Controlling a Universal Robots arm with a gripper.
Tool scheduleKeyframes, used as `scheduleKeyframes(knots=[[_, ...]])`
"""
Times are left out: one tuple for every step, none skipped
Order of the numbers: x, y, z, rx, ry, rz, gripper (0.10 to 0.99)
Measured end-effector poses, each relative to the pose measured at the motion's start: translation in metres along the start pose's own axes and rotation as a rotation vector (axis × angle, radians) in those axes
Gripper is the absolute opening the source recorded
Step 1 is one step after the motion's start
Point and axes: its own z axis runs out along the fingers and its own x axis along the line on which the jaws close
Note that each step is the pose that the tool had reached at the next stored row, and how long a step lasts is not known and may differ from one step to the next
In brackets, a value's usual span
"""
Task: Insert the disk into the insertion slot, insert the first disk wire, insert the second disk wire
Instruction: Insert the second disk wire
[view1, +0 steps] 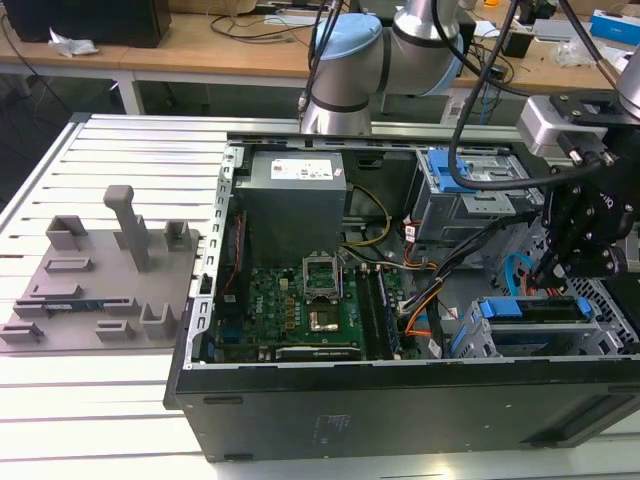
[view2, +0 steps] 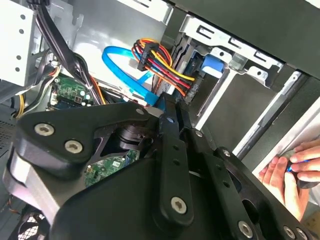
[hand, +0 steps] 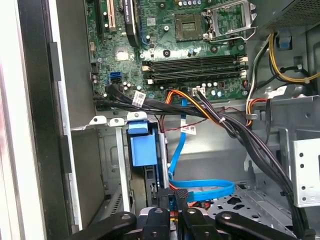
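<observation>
The pincer (view1: 552, 268) hangs low inside the open computer case, at the exterior view's right, just above the drive cage. In the second wrist view its black fingers (view2: 172, 150) stand close together, nipped on a flat blue cable (view2: 131, 76) near its dark plug; in the first wrist view the pincer (hand: 172, 197) has the same narrow stance, with the blue cable (hand: 200, 189) looping away from its tips. Whether the plug is already seated cannot be told.

Just beside the tips sits the disk (view1: 535, 308), its blue caddy (hand: 141, 145) pushed into the insertion slot (view1: 480, 340), the grey metal bay at the case's front corner. A bundle of red, yellow, orange and black wires (view2: 162, 67) runs to the back of the disk, right next to the blue cable.

Farther out lies the green motherboard (view1: 300, 305) with its memory slots (hand: 192, 67) and bare processor socket (view1: 322, 275). The grey power supply (view1: 295, 195) stands behind it, and a taller cage with a blue latch (view1: 465, 185) stands towards the exterior view's right.

A person's hand (view2: 292, 172) rests outside the case edge in the second wrist view.

The case (view1: 400, 400) lies on a slatted white table (view1: 90, 410); a grey tray of fixtures (view1: 100, 280) sits on the exterior view's left.
</observation>
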Motion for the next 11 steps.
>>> scheduleKeyframes(knots=[[0.0009,0.0001,0.0002,0.000,-0.0021,0.000,0.161],[0.0025,0.0000,0.0004,-0.001,-0.0073,0.000,0.161],[0.0041,-0.0001,0.0005,-0.001,-0.0139,0.000,0.161],[0.0052,-0.0002,0.0005,-0.002,-0.0201,0.000,0.161],[0.0067,-0.0003,0.0005,-0.003,-0.0297,0.000,0.161],[0.0078,-0.0004,0.0006,-0.004,-0.0363,0.001,0.161],[0.0084,-0.0005,0.0007,-0.004,-0.0387,0.001,0.161],[0.0084,-0.0005,0.0006,-0.004,-0.0387,0.001,0.161],[0.0085,-0.0005,0.0006,-0.004,-0.0386,0.001,0.161],[0.0086,-0.0005,0.0006,-0.004,-0.0386,0.001,0.161],[0.0092,-0.0006,0.0007,-0.004,-0.0386,0.001,0.161]])
